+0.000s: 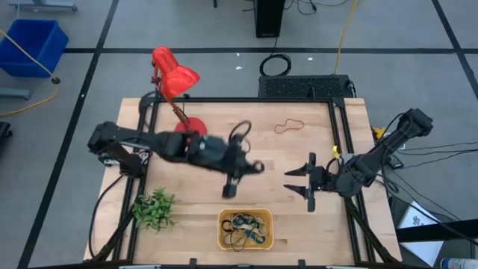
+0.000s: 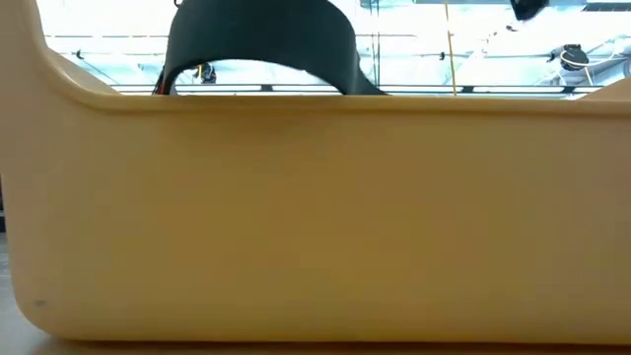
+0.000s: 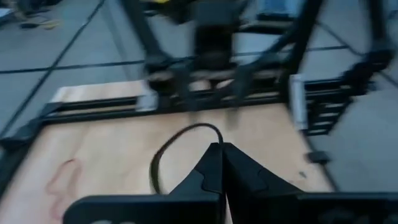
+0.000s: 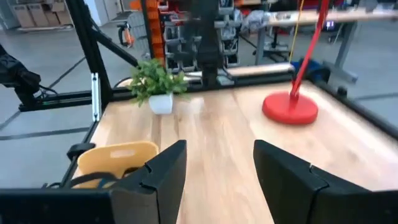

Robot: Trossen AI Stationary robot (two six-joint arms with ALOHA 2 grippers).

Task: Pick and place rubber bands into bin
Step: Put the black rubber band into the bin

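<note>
My left gripper (image 1: 254, 166) is over the middle of the table, above the wood, and is shut on a black rubber band (image 3: 163, 155). A reddish rubber band (image 1: 287, 125) lies flat on the table near the far edge; it also shows in the left wrist view (image 3: 62, 177). The orange-yellow bin (image 1: 245, 229) stands at the near edge with several bands inside. Its wall (image 2: 315, 217) fills the low view. My right gripper (image 1: 300, 183) waits open at the table's right side, nothing between its fingers (image 4: 217, 180). My left gripper pinches the black rubber band at one spot of the loop (image 3: 212, 135) between its two shut fingertips. The fingers slant down toward the table's right side. The rest of the band curves out beside the tips as an open loop, lifted clear of the table.
A red desk lamp (image 1: 175, 78) stands at the far left on its round base (image 1: 190, 125). A small potted plant (image 1: 154, 209) sits at the near left, beside the bin. Bare wood lies between the two grippers. A blue crate (image 1: 30, 45) is on the floor beyond the table.
</note>
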